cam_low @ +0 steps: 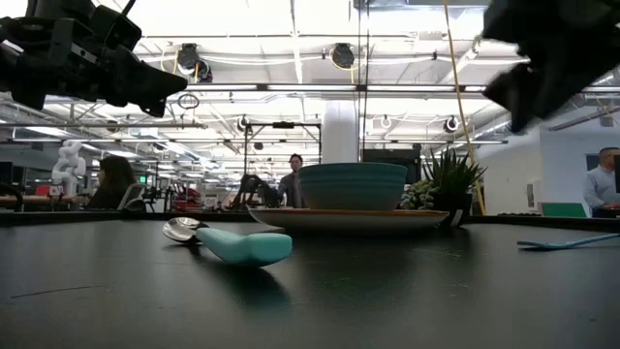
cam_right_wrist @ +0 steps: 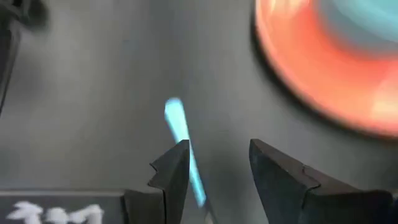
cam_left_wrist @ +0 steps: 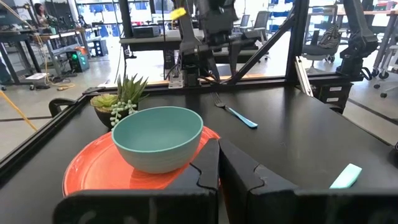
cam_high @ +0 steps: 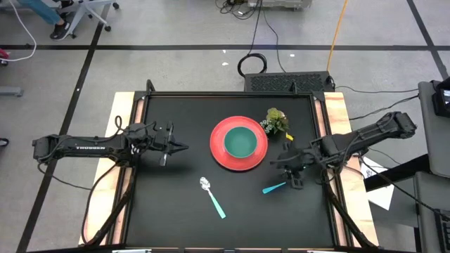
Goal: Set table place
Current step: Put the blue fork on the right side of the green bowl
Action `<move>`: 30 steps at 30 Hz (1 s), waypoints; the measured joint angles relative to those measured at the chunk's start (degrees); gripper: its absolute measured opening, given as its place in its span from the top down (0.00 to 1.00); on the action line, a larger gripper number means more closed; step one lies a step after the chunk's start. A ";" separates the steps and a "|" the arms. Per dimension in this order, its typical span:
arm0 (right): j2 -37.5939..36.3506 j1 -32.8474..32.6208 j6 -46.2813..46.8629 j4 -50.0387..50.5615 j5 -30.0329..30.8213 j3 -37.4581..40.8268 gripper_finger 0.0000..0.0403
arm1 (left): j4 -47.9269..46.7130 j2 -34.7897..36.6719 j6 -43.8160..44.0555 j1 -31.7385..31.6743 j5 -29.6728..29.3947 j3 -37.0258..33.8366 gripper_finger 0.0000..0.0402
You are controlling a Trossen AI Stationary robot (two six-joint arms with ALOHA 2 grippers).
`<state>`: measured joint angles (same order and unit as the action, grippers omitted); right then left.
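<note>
A round red plate (cam_high: 219, 156) lies at the middle of the black table (cam_high: 169, 204) with a teal bowl (cam_high: 240, 142) standing on it. A spoon (cam_high: 212, 197) with a teal handle lies flat, near and left of the plate. A teal-handled fork (cam_high: 275, 187) lies flat to the plate's right (cam_right_wrist: 179, 124). My right gripper (cam_right_wrist: 217, 149) hangs open above the fork's handle, tipped downward, touching nothing (cam_high: 290, 176). My left gripper (cam_left_wrist: 217, 163) is shut and level, left of the plate (cam_high: 180, 147), above the table.
A small potted plant (cam_high: 275, 121) stands just beyond the plate's far right rim. Pale wooden strips (cam_high: 126, 112) run along the table's two short sides. Bare tabletop lies along the near edge and in the far left corner. People sit in the room beyond the table.
</note>
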<state>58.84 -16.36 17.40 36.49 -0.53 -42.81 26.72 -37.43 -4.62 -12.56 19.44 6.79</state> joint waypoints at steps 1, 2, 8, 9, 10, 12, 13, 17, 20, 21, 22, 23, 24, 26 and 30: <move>0.59 -0.01 1.24 1.03 -0.81 0.00 0.60 | 0.02 0.00 0.00 0.00 0.00 0.00 0.96; 0.96 0.00 2.39 1.91 -1.44 0.00 0.60 | 0.02 0.00 0.00 0.00 0.00 0.00 0.96; 1.79 0.00 5.93 4.72 -2.82 0.00 0.60 | 0.04 0.00 -0.04 0.02 -0.75 0.00 0.96; 2.03 0.00 5.93 4.66 -3.51 0.00 0.60 | 0.04 0.00 -0.04 0.02 -1.34 0.00 0.96; 2.43 0.00 5.91 4.64 -4.19 0.00 0.60 | 0.04 0.00 -0.05 0.02 -1.71 0.00 0.96; 3.66 -0.29 5.76 4.78 -4.25 0.00 0.60 | 0.04 0.00 -0.11 0.02 -1.95 0.00 0.96; 4.23 -0.50 5.54 5.07 -4.25 0.00 0.60 | 0.04 0.00 -0.03 0.02 -1.95 0.00 0.96; 7.28 -0.70 3.01 7.18 -4.26 0.00 0.60 | 0.04 0.00 0.26 0.02 -1.96 0.00 0.96; 9.09 -0.98 -0.21 7.10 -4.21 0.00 0.60 | 0.04 0.00 0.28 0.02 -1.97 0.00 0.96; 9.60 -1.17 -1.35 7.07 -4.24 0.00 0.60 | 0.05 0.00 0.26 0.02 -1.97 0.00 0.96; 10.09 -1.41 -2.31 7.08 -4.24 0.00 0.60 | 0.04 0.00 0.28 0.02 -1.97 0.00 0.96; 10.54 -1.56 -3.16 7.06 -4.24 0.00 0.60 | 0.04 0.00 0.28 0.02 -1.97 0.00 0.96; 10.90 -1.76 -3.88 7.06 -4.24 0.00 0.60 | 0.05 0.00 0.31 0.02 -1.97 0.00 0.96; 11.62 -2.16 -4.70 6.88 -4.16 0.00 0.60 | 0.04 0.00 0.33 0.02 -1.97 0.00 0.96; 13.03 -2.92 -5.72 4.79 -4.13 0.02 0.60 | 0.04 0.00 0.39 0.02 -1.97 0.00 0.96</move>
<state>71.86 -19.28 11.69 41.28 -4.67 -42.78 26.76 -37.43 -4.23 -12.53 17.47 6.79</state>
